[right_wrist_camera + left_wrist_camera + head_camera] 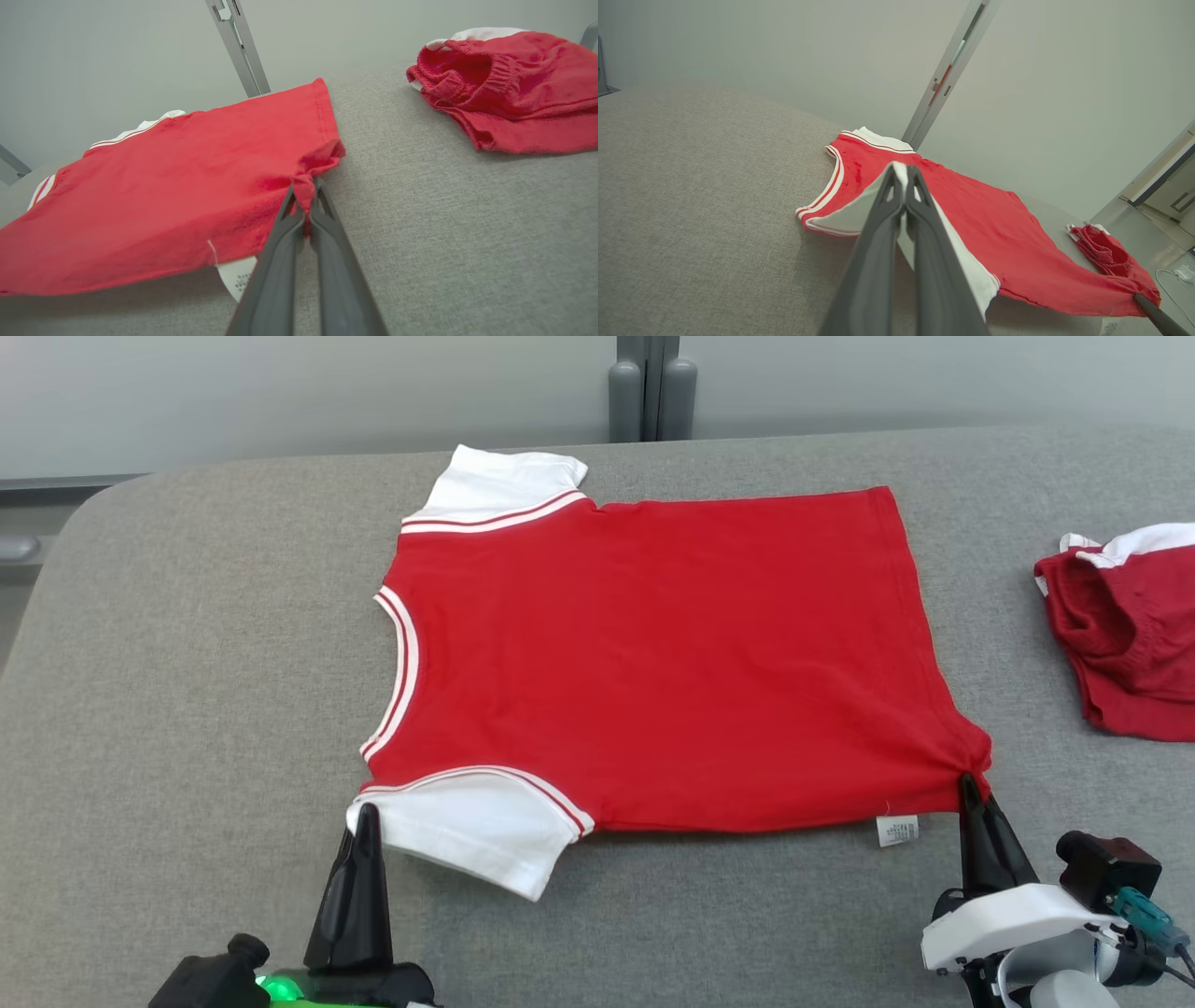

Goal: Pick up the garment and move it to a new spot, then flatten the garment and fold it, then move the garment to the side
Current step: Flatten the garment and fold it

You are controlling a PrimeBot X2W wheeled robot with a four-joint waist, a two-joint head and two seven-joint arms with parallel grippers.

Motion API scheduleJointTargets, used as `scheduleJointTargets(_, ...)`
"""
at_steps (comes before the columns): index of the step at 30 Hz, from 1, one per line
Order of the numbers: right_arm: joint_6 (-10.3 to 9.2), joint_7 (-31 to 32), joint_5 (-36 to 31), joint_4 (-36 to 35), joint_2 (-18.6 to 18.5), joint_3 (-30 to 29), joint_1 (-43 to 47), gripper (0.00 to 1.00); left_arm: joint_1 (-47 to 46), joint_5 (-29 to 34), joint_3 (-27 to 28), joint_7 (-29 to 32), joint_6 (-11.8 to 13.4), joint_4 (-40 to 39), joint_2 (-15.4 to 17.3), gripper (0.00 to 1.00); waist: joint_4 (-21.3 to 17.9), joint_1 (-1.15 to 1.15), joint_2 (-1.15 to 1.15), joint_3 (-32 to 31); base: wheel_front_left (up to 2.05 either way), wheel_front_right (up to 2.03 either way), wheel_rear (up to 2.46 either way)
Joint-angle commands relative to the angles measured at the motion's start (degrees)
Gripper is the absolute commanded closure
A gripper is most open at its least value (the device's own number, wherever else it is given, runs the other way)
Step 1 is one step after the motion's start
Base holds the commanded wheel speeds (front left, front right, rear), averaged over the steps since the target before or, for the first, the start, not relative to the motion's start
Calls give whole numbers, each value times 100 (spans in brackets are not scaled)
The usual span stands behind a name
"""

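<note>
Head view, garment: One red garment [653, 653], a T-shirt with two white sleeves, lies spread flat mid-bench [187, 709], neckline toward the robot's left, hem toward its right.
Head view, left end effector: The left end effector [367, 812] is clamped on the edge of the near sleeve [467, 826].
Head view, right end effector: The right end effector [969, 784] pinches the garment's near hem corner, where the cloth bunches.
Head view, other items: One care label [898, 830] pokes from the near edge, just beside the right end effector. One pair of red shorts [1130, 635] lies crumpled at the bench's right side, well apart from the garment.
Left wrist view, grip: Two dark fingers [878, 242] meet on the white sleeve, raising its edge off the grey cloth surface. The red body stretches beyond to the other arm's finger at the far corner, with the shorts behind it.
Right wrist view, grip: Two fingers [280, 261] close on a twisted tuck of red hem, lifted slightly. The one label hangs beneath the edge and the shorts lie at the upper right.
</note>
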Motion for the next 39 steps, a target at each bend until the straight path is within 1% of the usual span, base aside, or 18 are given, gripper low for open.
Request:
scheduleJointTargets(1,-7,-9,44,224,-19,-8,-193,100,-185,-88,-22,0,38,109,17,100,2,1,0,78,0,0,0)
scheduleJointTargets(6,-7,-17,167,663,-18,-7,-424,100,-362,-155,-15,0,76,318,17,100,47,1,0,185,0,0,0)
scheduleJointTargets(15,-8,-18,458,889,-19,-30,-804,100,-1040,-18,78,0,5,787,16,100,56,1,0,387,0,0,0)
scheduleJointTargets(18,-7,-19,565,879,-19,-90,-1000,100,-1456,28,53,0,-46,1098,16,100,26,1,0,488,0,0,0)
scheduleJointTargets(22,-7,-19,497,950,-19,-175,-1313,100,-2119,63,107,1,-103,1605,18,100,-22,1,0,633,0,0,0)
scheduleJointTargets(26,-8,-19,449,1044,-20,-217,-1597,100,-2722,86,215,1,-104,2117,17,100,-89,1,0,797,0,0,0)
scheduleJointTargets(35,-8,-20,417,1224,-19,-193,-2042,100,-3507,325,278,0,-169,3050,19,100,-186,1,0,1044,0,0,0)
scheduleJointTargets(36,-7,-20,419,1236,-18,-179,-2074,96,-3559,335,278,0,-156,3135,19,100,-186,1,0,1056,0,0,0)
scheduleJointTargets(37,-7,-20,428,1240,-19,-171,-2125,83,-3638,351,278,0,-154,3194,19,100,-184,1,0,1075,0,0,0)
scheduleJointTargets(38,-7,-20,446,1248,-19,-156,-2159,75,-3707,352,283,1,-152,3250,19,100,-182,1,0,1090,0,0,0)
scheduleJointTargets(39,-7,-20,470,1264,-19,-145,-2187,70,-3776,357,290,0,-149,3311,19,100,-181,1,0,1110,0,0,0)
